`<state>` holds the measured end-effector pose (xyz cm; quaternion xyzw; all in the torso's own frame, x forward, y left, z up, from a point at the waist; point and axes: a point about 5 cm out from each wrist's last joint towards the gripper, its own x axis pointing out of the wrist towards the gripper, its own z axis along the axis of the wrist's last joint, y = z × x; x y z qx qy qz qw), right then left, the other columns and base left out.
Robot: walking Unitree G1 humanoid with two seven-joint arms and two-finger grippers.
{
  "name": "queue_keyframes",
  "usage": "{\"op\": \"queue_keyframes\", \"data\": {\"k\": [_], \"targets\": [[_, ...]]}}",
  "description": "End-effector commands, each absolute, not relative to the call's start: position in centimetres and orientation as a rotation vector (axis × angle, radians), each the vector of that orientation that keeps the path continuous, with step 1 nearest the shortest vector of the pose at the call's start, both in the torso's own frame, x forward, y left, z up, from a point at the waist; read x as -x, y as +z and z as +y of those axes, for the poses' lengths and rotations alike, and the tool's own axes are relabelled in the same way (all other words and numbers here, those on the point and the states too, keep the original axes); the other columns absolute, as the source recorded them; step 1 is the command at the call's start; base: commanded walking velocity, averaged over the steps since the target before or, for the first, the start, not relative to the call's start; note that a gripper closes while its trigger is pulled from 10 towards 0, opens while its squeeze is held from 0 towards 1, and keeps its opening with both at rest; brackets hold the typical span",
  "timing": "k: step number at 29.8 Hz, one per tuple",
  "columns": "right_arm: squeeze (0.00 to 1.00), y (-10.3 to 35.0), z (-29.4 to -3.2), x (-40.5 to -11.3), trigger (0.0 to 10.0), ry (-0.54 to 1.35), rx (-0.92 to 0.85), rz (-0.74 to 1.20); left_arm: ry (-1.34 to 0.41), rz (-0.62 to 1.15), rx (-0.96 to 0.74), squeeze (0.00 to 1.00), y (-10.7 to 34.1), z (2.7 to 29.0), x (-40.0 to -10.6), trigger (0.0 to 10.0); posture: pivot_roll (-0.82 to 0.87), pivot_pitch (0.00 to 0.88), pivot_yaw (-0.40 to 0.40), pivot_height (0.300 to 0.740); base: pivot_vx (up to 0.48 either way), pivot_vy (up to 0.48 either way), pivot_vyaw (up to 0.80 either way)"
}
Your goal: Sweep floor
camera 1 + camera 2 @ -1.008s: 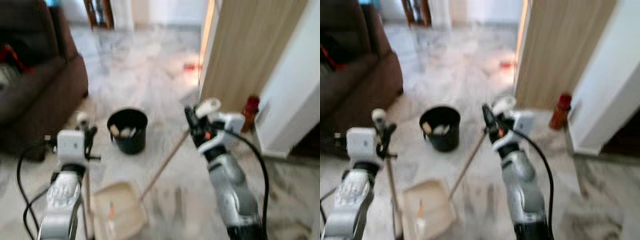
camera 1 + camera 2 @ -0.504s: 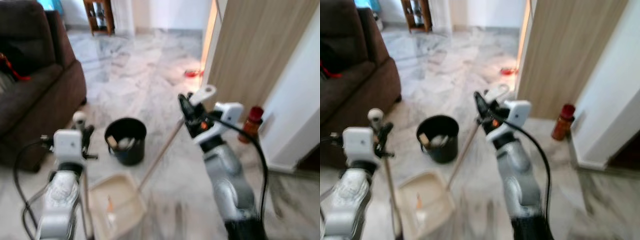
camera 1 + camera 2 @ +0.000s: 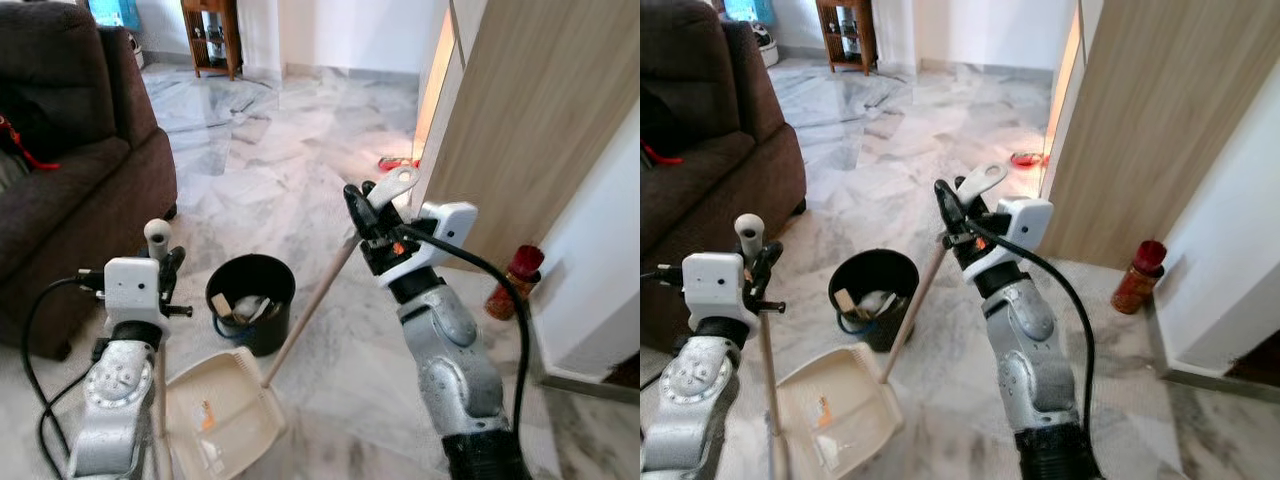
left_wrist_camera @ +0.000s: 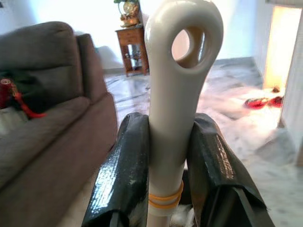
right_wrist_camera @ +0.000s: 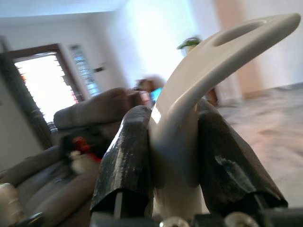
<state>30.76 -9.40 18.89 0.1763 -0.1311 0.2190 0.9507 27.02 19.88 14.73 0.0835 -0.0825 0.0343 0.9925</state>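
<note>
My left gripper (image 3: 166,260) is shut on the white looped top of the broom handle (image 4: 176,90), whose wooden pole runs down past the cream dustpan (image 3: 222,420) on the marble floor. A few scraps lie in the pan. My right gripper (image 3: 362,214) is shut on the white looped top of the dustpan handle (image 5: 189,85). The dustpan's wooden pole (image 3: 312,308) slants down to the left and joins the pan's far edge. The broom's head is out of view. A black bucket (image 3: 250,300) holding some litter stands between the two arms.
A brown sofa (image 3: 60,180) stands close on the left. A wooden panel (image 3: 530,120) and a white wall (image 3: 600,250) close the right side, with a red bottle (image 3: 510,282) at their foot. Something red (image 3: 392,163) lies by the doorway. Open marble floor (image 3: 290,150) stretches ahead.
The camera has moved and the picture has sharpened. Both grippers keep their hold. The right gripper with the dustpan handle now stands a little higher.
</note>
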Motion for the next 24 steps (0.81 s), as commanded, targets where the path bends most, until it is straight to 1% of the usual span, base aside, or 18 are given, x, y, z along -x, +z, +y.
{"op": "queue_keyframes", "data": {"k": [1, 2, 13, 24], "targets": [[0.00, 22.4, -8.1, -30.4, 10.0, 0.511, -0.400, -0.395, 0.068, -0.231, -0.156, 0.00, 16.0, 19.9, -27.0, 10.0, 0.03, 0.008, 0.006, 0.740, 0.371, 0.000, 0.00], [0.00, 23.3, -8.0, -30.3, 10.0, 0.523, -0.405, -0.422, 0.067, -0.231, -0.154, 0.00, 16.0, 19.9, -27.0, 10.0, 0.03, 0.008, 0.006, 0.740, 0.375, 0.000, 0.00], [0.00, 26.3, -7.5, -30.1, 10.0, 0.555, -0.433, -0.503, 0.070, -0.232, -0.154, 0.00, 15.9, 19.9, -26.9, 10.0, 0.03, 0.007, 0.002, 0.740, 0.371, 0.000, 0.00], [0.00, 27.0, -7.0, -29.8, 10.0, 0.582, -0.454, -0.508, 0.077, -0.234, -0.155, 0.00, 15.9, 20.0, -26.9, 10.0, 0.04, 0.002, -0.003, 0.740, 0.373, 0.000, 0.00]]}}
